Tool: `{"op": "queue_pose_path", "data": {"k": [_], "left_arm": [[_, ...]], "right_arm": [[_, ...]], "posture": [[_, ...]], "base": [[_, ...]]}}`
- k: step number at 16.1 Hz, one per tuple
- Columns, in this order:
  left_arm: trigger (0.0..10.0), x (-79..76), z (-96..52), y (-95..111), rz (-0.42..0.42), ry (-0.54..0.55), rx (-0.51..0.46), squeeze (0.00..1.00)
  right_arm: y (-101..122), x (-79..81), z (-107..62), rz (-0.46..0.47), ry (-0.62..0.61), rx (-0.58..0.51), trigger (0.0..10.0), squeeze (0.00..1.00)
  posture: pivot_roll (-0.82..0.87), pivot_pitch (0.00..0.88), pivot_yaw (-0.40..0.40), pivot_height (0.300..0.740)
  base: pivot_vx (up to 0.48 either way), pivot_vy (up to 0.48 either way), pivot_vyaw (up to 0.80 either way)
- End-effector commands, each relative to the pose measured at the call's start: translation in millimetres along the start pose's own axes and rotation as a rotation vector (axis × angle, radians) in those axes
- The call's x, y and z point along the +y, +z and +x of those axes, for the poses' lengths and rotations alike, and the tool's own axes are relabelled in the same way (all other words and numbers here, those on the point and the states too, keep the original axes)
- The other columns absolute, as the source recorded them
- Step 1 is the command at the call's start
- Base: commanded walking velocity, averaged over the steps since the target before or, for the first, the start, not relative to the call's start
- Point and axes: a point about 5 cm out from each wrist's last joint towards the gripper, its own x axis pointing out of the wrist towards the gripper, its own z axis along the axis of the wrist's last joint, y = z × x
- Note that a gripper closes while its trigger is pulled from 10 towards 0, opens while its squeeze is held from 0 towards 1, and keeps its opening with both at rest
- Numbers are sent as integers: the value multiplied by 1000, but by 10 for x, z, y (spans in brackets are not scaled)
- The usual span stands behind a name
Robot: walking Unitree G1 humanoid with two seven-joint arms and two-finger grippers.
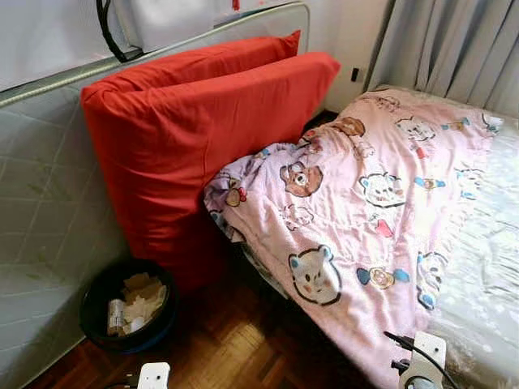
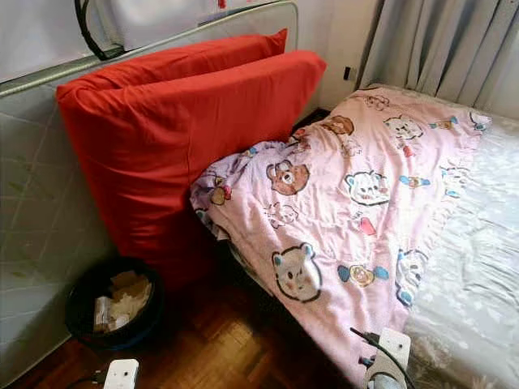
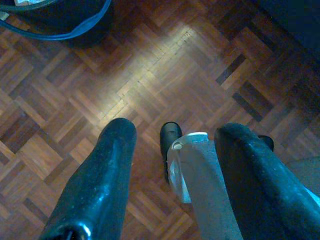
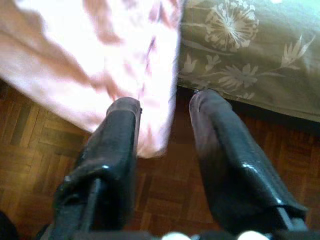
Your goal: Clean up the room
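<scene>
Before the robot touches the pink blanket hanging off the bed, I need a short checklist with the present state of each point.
1. Right gripper open, holding nothing: ok.
2. Left gripper open, holding nothing, above the wooden parquet floor: ok.
3. Pink cartoon-animal blanket lies tidy on the bed: not ok, its edge hangs toward the floor.
4. Right gripper near the blanket's hanging edge: ok.
5. Round black waste bin holds paper scraps and stands apart from the blanket: ok.

Floor (image 1: pixel 235 344): dark herringbone parquet, with a patch of reflected light.
Bed (image 1: pixel 486 267): pale floral sheet, exposed on the far side.
Upright mattress (image 1: pixel 40 235): quilted grey-white, standing on edge along the wall.
Curtains (image 1: pixel 454 44): grey, drawn.
Wall (image 1: pixel 345 28): white, with a small dark socket.
</scene>
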Motion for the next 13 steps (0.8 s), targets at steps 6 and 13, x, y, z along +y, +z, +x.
{"op": "queue_pose_path", "data": {"k": [6, 13], "left_arm": [[10000, 28, -2, -15, 14, 5, 21, 0], [10000, 12, 7, 5, 3, 9, 16, 0]], "right_arm": [[-39, 85, -19, 35, 98, -6, 10000, 0], [-226, 301, -95, -123, 262, 32, 10000, 0]], "posture": [[25, 12, -9, 740], [20, 3, -16, 740]], "base": [[0, 0, 0], [0, 0, 0]]}}
